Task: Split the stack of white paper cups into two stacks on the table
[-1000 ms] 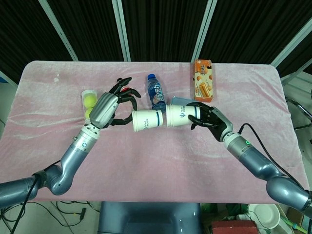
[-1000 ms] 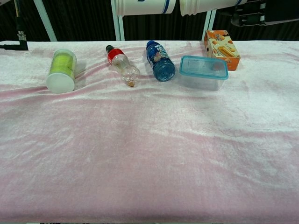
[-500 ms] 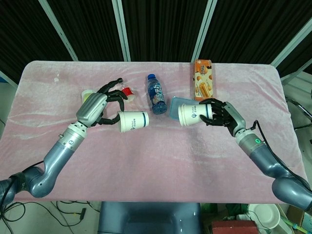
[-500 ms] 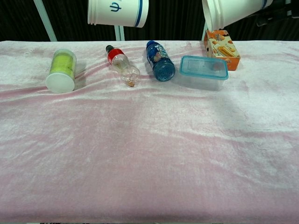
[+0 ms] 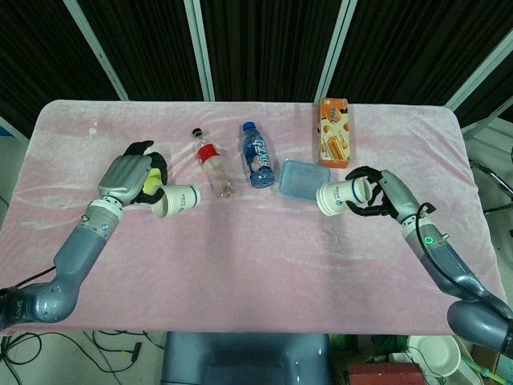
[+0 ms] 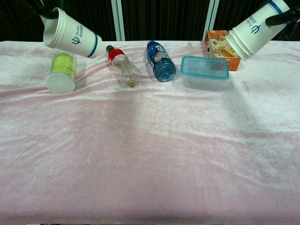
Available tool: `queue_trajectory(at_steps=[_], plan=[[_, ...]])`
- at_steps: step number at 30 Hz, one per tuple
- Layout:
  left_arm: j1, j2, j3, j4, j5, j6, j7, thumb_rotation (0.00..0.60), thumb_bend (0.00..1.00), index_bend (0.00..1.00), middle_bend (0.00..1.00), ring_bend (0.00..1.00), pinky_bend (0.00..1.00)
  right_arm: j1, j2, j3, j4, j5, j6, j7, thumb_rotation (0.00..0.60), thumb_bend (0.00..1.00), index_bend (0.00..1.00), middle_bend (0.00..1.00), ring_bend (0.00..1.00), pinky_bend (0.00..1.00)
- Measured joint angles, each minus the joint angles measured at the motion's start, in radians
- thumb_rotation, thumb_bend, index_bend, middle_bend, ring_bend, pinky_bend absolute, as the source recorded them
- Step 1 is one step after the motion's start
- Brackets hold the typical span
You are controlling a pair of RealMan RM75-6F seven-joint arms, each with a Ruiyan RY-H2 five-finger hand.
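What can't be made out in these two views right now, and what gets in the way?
- Left hand: in the chest view nearly all cut off by the top edge; only its cup and some dark fingers show.
- Right hand: in the chest view only a dark sliver at the top right corner beside its cup.
- How many cups are nested in each held stack: neither view tells.
- Print on the orange box: too small to read.

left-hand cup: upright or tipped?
Tipped. The left hand holds the white paper cup above the table, lying nearly sideways; the chest view shows it slanted too.
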Motion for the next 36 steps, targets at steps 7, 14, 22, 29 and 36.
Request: queue_trajectory(at_steps=[7, 14, 22, 29, 36], plan=[[-0.083, 0.066, 0.12, -0.048, -0.226, -0.016, 0.172, 0.6, 0.6, 0.73, 0.29, 0.0, 0.0, 0.038, -0.002, -0.081, -0.038, 0.061, 0.099, -0.159, 0.6, 0.52, 0.73, 0.54, 0.62, 0.56], [-0.09, 0.083, 0.198, -0.03, -0.295, -0.091, 0.178, 0.6, 0.6, 0.73, 0.28, 0.0, 0.0, 0.058, 0.008, -0.135, -0.063, 0.041, 0.124, -0.246, 0.6, 0.52, 0.73, 0.54, 0.62, 0.56], [-0.097, 0.035, 0.257, 0.05, -0.328, -0.142, 0.179, 0.6, 0.6, 0.73, 0.27, 0.0, 0.0, 0.059, -0.035, -0.222, -0.064, -0.099, 0.24, -0.442, 0.6, 0.52, 0.73, 0.54, 0.61, 0.56], [-0.094, 0.005, 0.27, 0.115, -0.336, -0.222, 0.124, 0.6, 0.6, 0.72, 0.27, 0.0, 0.0, 0.046, -0.119, -0.303, -0.053, -0.205, 0.359, -0.623, 0.6, 0.52, 0.73, 0.54, 0.61, 0.56], [-0.115, -0.043, 0.306, 0.169, -0.339, -0.241, 0.107, 0.6, 0.6, 0.7, 0.27, 0.0, 0.0, 0.042, -0.167, -0.337, -0.055, -0.212, 0.373, -0.661, 0.6, 0.52, 0.73, 0.54, 0.61, 0.56]])
